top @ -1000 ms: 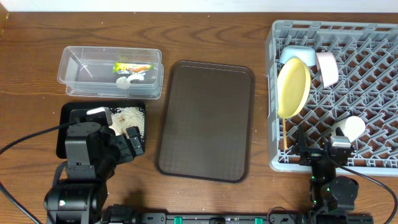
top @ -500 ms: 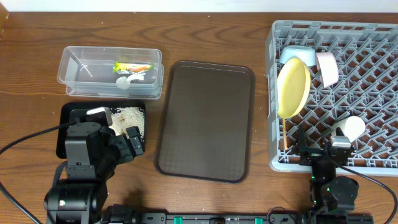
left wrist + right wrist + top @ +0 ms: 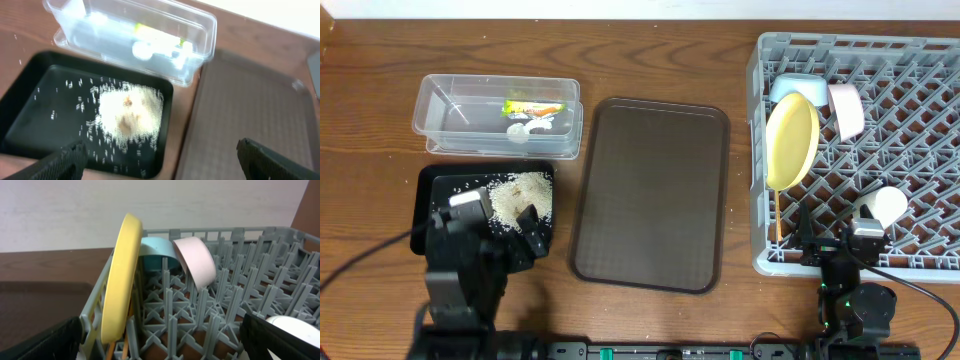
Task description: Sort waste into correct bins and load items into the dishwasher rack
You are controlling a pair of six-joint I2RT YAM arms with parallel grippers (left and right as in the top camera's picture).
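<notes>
Rice grains [image 3: 131, 116] in black tray [image 3: 30, 107], wrapper [image 3: 533, 107] in clear tub [image 3: 445, 125]; left gripper [image 3: 160, 150] and right gripper [image 3: 161, 326] released, empty

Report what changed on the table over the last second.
The left hand turned slightly in place, uncovering more of the black tray and its rice pile. It took hold of nothing. The right hand, dishwasher rack, clear tub and brown tray stayed put.
</notes>
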